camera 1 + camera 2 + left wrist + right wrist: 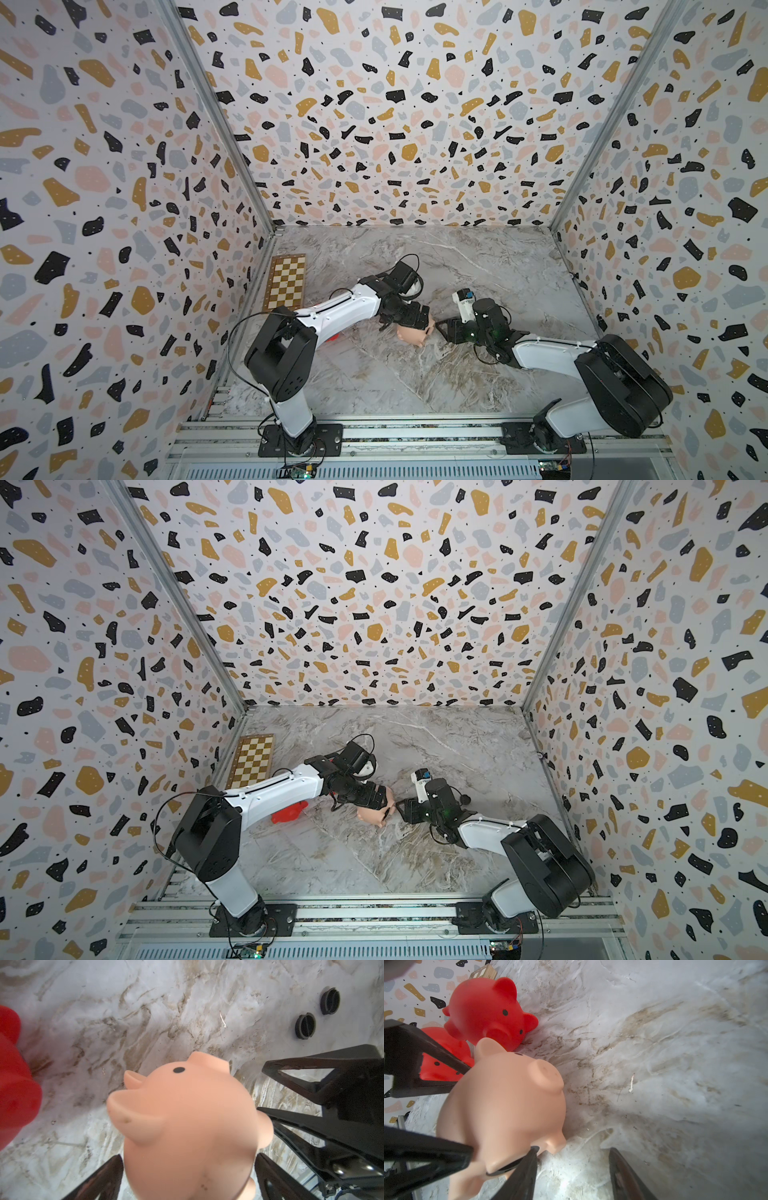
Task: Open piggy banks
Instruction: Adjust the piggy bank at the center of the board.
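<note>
Tilted peach pig beside red pigs

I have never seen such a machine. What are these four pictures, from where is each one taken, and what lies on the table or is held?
The machine is a left arm and a right arm at a marble table. Both top views look down from above; each wrist view comes from a camera on one arm. The left gripper holds the peach piggy bank. The right gripper is open, one finger at its black belly plug. Two red piggy banks, two loose black plugs and a chessboard are on the table.
</note>
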`<state>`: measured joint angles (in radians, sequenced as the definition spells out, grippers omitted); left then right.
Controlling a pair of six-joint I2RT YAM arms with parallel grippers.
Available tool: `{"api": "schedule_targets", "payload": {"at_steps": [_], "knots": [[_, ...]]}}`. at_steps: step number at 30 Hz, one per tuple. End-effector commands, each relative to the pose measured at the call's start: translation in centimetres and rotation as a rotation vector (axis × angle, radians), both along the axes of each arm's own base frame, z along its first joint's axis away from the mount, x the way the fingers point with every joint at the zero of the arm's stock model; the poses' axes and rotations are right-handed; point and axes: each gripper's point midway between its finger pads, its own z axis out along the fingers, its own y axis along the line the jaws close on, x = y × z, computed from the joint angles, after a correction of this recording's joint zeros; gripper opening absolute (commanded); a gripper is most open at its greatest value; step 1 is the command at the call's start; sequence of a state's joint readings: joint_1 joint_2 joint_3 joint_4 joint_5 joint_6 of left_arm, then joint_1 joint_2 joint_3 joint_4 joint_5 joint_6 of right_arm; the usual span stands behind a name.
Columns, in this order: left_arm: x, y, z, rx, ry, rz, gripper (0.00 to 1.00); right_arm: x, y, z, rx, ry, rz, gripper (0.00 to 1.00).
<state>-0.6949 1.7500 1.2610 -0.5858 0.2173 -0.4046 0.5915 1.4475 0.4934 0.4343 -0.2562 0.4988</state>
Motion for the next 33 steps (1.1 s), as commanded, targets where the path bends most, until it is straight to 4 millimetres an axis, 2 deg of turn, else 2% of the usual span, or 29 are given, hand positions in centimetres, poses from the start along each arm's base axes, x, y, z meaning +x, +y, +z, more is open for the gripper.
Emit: {"api": "schedule_targets", "payload": {"at_steps": [1, 17, 33], "knots": [[0.3, 0.0, 0.7, 0.023, -0.032, -0.041, 0.99, 0.6, 0.6, 1.0, 0.021, -0.021, -0.002, 0.57], [-1.3, 0.0, 1.6, -0.007, -0.039, -0.15, 0.99, 1.1, 1.4, 1.4, 0.038, -0.019, 0.017, 0.57], [-0.6, -0.5, -1.9, 0.039, -0.009, -0.169, 1.0, 0.5, 1.6, 1.0, 0.054, 0.002, 0.028, 0.57]]}}
